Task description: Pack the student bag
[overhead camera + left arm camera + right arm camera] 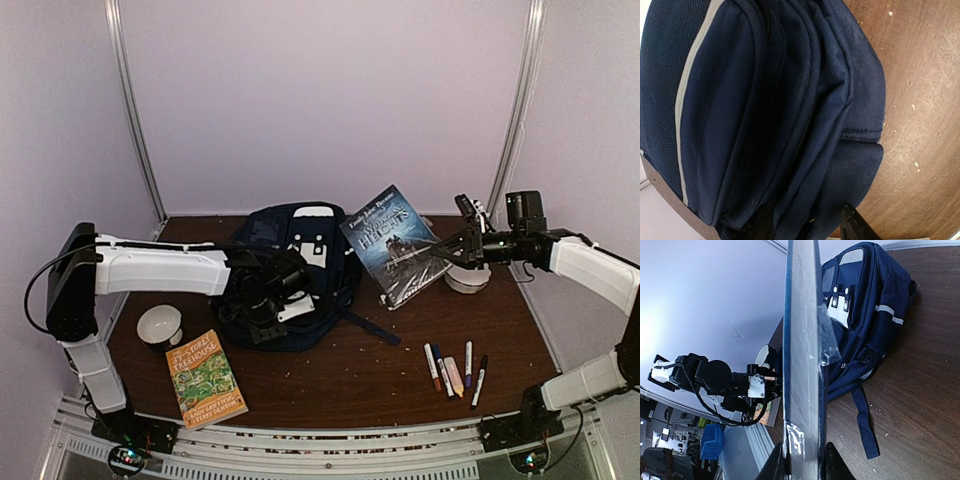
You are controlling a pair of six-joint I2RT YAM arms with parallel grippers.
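The student bag (300, 235), a navy backpack with white patches, lies at the middle back of the table. My left gripper (268, 300) sits on its near left edge. In the left wrist view its jaws (807, 227) are closing on a thick fold of the bag (765, 100). My right gripper (447, 250) is shut on a dark blue book, "Wuthering Heights" (393, 243). It holds the book tilted in the air just right of the bag. In the right wrist view the book (802, 365) is edge-on between the fingers of the gripper (805, 460), with the bag (860, 315) behind it.
An orange "Treehouse" book (205, 378) lies near the front left, with a white bowl (160, 325) behind it. Several markers (452, 370) lie at the front right. A white round object (467, 278) sits under my right gripper. A bag strap (372, 328) trails onto the table.
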